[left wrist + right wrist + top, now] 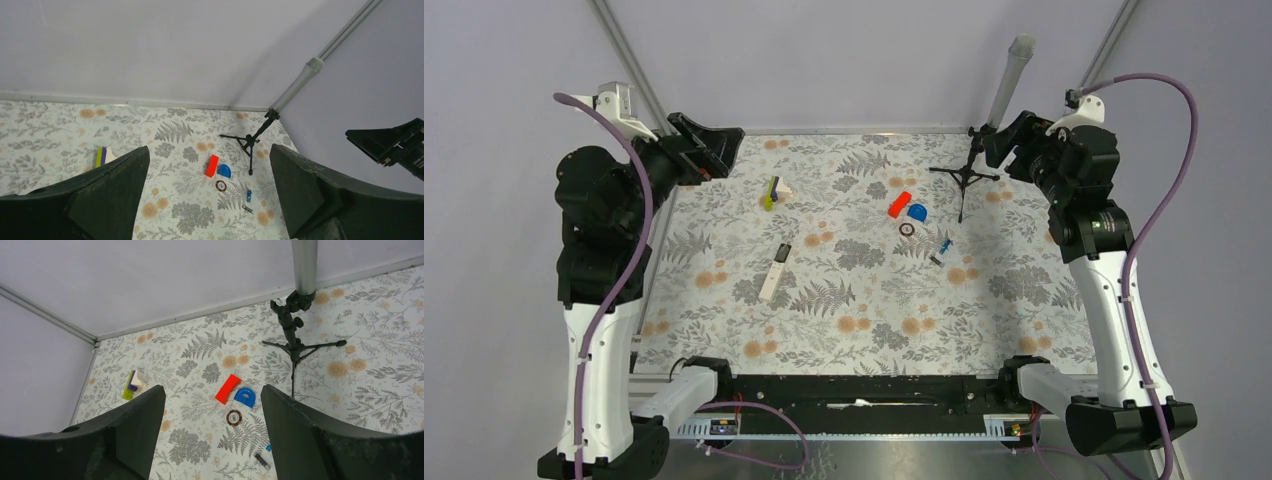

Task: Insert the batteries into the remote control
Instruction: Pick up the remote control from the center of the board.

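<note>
Holding left hand (707,148) upper left and right hand (999,145) upper right, both spread apart, empty. Seeing remote control (774,272) lying left of centre on desk (864,320), batteries (943,248) right of centre, below tripod (965,178).

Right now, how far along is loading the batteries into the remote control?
Nothing looks done: the remote control lies mid-table, the batteries apart, to its right. Nothing is in hand: left gripper and right gripper are open, empty, at the far corners. Pickup and insertion remain.
</note>
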Motion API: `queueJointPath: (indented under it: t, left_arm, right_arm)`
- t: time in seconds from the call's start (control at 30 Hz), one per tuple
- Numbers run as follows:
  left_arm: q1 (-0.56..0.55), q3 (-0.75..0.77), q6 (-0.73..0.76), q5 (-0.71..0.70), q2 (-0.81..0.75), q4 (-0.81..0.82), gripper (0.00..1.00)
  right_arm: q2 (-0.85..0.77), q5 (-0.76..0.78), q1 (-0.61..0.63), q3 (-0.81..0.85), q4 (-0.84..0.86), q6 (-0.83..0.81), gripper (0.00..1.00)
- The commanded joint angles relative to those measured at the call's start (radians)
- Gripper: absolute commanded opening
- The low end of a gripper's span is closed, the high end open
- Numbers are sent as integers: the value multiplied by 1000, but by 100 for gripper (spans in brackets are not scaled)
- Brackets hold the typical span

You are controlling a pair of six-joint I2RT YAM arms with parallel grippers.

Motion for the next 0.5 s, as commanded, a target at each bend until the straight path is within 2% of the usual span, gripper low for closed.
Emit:
queueJointPath:
  t: [0.0, 0.13, 0.2, 0.33, 0.47]
  left_arm:
    - [2, -67, -8, -77, -42, 62, 99]
    - [2, -247, 33, -302, -103, 140, 99]
    - [2, -363, 70, -321, -112, 174, 99]
    - [2, -468, 72, -320, -52, 123, 99]
    - [3, -569, -20, -315, 46, 96, 98]
  right_arm:
    - [-24, 42, -4, -22, 32, 11, 78]
    - [-11, 56, -5, -52, -8, 51, 78]
    - [-13, 40, -5, -87, -8, 74, 77]
    - [-16, 4, -5, -163, -7, 128, 76]
    - [-14, -53, -5, -222, -9, 160, 76]
